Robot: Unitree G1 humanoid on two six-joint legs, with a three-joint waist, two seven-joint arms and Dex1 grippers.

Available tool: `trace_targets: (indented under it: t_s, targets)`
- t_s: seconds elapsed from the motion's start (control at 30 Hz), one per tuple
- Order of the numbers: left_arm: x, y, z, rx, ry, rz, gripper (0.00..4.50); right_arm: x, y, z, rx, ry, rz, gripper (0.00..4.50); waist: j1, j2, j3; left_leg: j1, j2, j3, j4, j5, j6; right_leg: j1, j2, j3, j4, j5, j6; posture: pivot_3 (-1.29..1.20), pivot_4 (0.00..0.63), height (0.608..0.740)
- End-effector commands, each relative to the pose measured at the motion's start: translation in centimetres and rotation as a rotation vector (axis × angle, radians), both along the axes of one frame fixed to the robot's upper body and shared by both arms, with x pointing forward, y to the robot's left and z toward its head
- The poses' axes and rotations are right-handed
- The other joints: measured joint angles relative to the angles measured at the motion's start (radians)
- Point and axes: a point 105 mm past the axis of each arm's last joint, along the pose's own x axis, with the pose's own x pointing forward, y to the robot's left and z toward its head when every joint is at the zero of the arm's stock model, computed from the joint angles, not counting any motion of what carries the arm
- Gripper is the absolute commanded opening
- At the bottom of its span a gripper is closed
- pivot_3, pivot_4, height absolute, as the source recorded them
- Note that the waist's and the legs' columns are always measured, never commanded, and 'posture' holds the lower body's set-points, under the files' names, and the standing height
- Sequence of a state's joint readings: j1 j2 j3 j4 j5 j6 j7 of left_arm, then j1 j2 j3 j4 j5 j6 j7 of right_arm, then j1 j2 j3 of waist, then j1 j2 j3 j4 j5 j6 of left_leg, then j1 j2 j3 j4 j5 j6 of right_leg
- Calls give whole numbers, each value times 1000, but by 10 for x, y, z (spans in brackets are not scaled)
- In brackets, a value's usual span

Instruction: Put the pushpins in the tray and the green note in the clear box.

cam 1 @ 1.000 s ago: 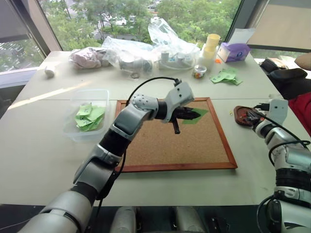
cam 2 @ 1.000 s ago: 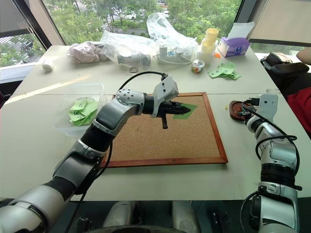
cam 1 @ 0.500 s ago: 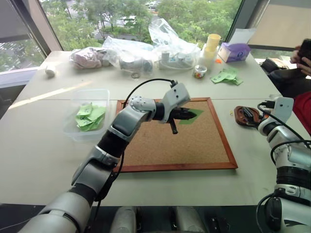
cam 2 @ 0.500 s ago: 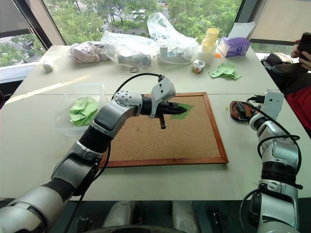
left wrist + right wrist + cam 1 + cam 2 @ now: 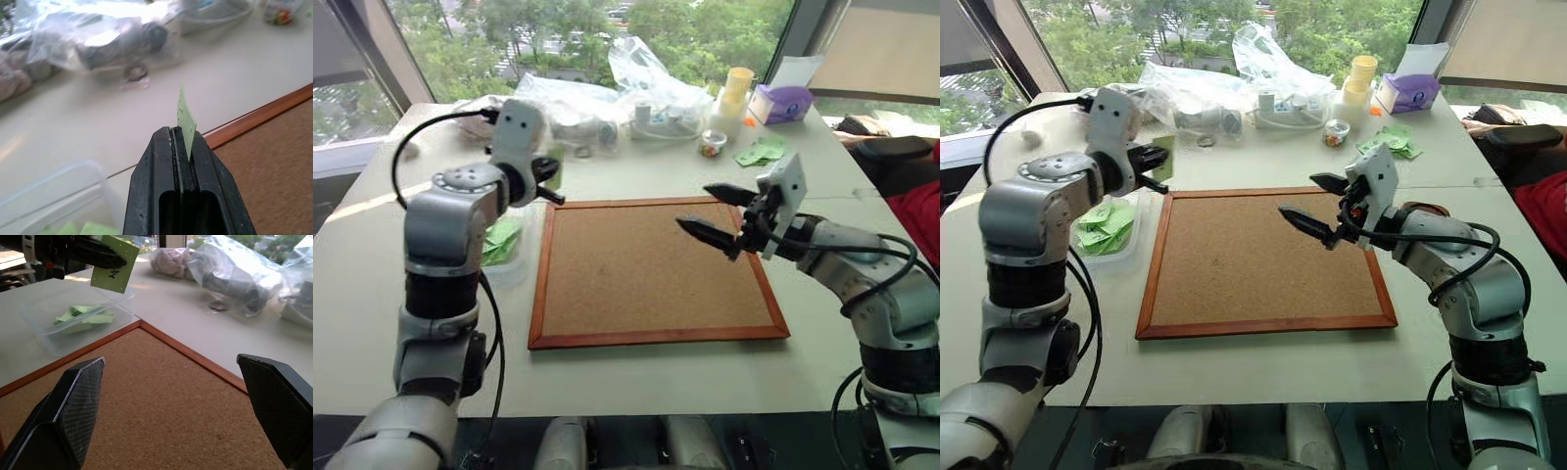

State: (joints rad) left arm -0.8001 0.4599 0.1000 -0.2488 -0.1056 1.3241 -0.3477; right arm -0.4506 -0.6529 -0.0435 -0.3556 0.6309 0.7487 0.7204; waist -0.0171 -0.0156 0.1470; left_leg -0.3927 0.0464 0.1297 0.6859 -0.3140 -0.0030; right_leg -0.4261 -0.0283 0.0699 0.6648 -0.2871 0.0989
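The left gripper point(image 5: 182, 147) is up in the air with its two black fingers pinched tight on the green note point(image 5: 114, 263), and the slip hangs out past the fingertips, dark scribble facing the other arm. It is above the table near the cork board's point(image 5: 646, 269) far left corner, just beside the clear box point(image 5: 73, 330). That box sits on the table left of the board, with a pile of green slips point(image 5: 1102, 220) lying inside. Over on the other side, the right gripper point(image 5: 718, 215) floats above the board's right half, fingers spread wide apart, nothing between them, pointing across toward the left arm. Behind its forearm, the dark brown tray point(image 5: 1427, 209) peeks out on the table just off the board's right edge. I can't make out any pushpins from here.
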Motion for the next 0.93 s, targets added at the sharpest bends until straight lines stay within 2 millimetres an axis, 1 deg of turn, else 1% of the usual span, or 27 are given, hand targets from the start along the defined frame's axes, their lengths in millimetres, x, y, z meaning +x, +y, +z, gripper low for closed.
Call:
trace_targets:
  t_s: [0.03,0.1,0.17,0.23,0.27,0.33,0.37,0.4,0.43,0.47,0.5,0.53,0.6,0.63,0.67,0.73,0.77,0.8,0.9,0.93]
  targets:
    - [-12,26,3,-19,1,165,0,-7,5,-1,-43,-1,80,4468,9,-2,0,0,0,0,0,0,0,0,0,0,0,0,0,0,150,738]
    - [-17,38,-8,-37,32,243,0,-7,5,-7,-66,20,101,4468,8,-2,1,0,0,0,0,0,0,0,0,0,0,0,0,0,150,738]
    - [-18,44,-15,-50,44,283,0,-9,6,-13,-88,43,124,4468,5,-4,1,0,0,0,0,0,1,0,-1,0,0,0,0,0,150,738]
    - [-17,52,-17,-48,3,325,682,-9,6,-21,-128,53,135,4500,4,-4,1,0,0,0,0,0,0,0,0,-1,0,0,0,0,150,738]
    - [-17,53,-18,-48,-5,328,910,-9,6,-23,-135,54,133,4500,4,-4,1,0,0,0,0,0,0,0,0,-1,0,0,0,0,150,738]
    - [-17,54,-20,-78,-3,344,1766,-8,5,-23,-130,55,129,4500,3,-5,1,0,1,0,0,0,0,0,0,-1,0,0,0,0,150,738]
    - [-17,56,-22,-74,0,351,2292,-7,5,-23,-128,55,127,4500,3,-5,1,0,1,0,0,0,0,0,0,-1,0,0,0,0,150,738]
    - [-17,58,-24,-65,1,356,2674,-7,4,-23,-124,54,119,4500,3,-5,1,0,1,0,0,0,0,0,0,-1,0,0,0,0,150,738]
    - [-18,59,-25,-57,2,356,3211,-7,3,-22,-123,53,113,4500,3,-5,1,0,1,0,0,0,0,0,0,-1,0,0,0,0,150,738]
    - [-18,61,-25,-41,-4,351,3642,-7,1,-21,-117,50,102,4500,3,-5,1,0,1,0,0,0,0,0,0,-1,0,0,0,0,150,738]
    - [-17,62,-22,-32,-22,345,4210,-7,-1,-19,-111,46,86,4500,3,-5,1,0,1,0,0,0,0,0,0,-1,0,0,0,0,150,738]
    - [-17,65,-20,-14,-36,350,4425,-6,-4,-17,-103,40,71,4500,3,-5,1,0,1,0,0,0,0,0,0,-1,0,0,0,0,150,738]
    - [-17,70,-13,0,-78,347,4425,-4,-11,-10,-68,26,26,4500,3,-5,1,0,1,1,0,0,0,0,-1,-1,0,0,0,0,150,738]
    - [-17,69,-8,-4,-106,319,4425,-4,-14,-6,-45,22,3,4500,3,-5,1,0,1,1,0,0,0,0,-1,-1,0,0,0,0,150,738]
    - [-17,65,-1,-28,-137,273,4425,-4,-19,-2,-21,23,-18,4500,3,-5,1,0,1,1,0,0,0,0,-1,-1,0,0,0,0,150,738]
    - [-23,46,11,-85,-165,84,4425,-9,-32,4,27,39,-69,4500,7,-5,2,0,1,1,0,0,0,0,-1,-1,0,0,0,0,150,738]
    - [-27,39,14,-101,-168,17,4425,-11,-36,6,39,47,-84,4500,7,-5,1,0,1,1,0,0,0,0,-1,-1,0,0,0,0,150,738]
    - [-32,33,16,-119,-154,-55,4425,-14,-40,6,46,57,-97,4500,6,-6,1,0,1,1,0,0,0,0,-1,-2,0,0,0,0,150,738]
    - [-46,24,14,-118,-112,-188,4425,-21,-47,3,53,83,-119,4500,1,-6,1,0,1,1,-1,0,0,0,-2,-2,-1,0,0,0,150,738]
    - [-59,29,9,-107,-78,-279,4425,-30,-54,-5,44,125,-136,4500,1,-6,1,1,1,1,-1,0,0,0,-1,-1,0,0,0,0,150,738]
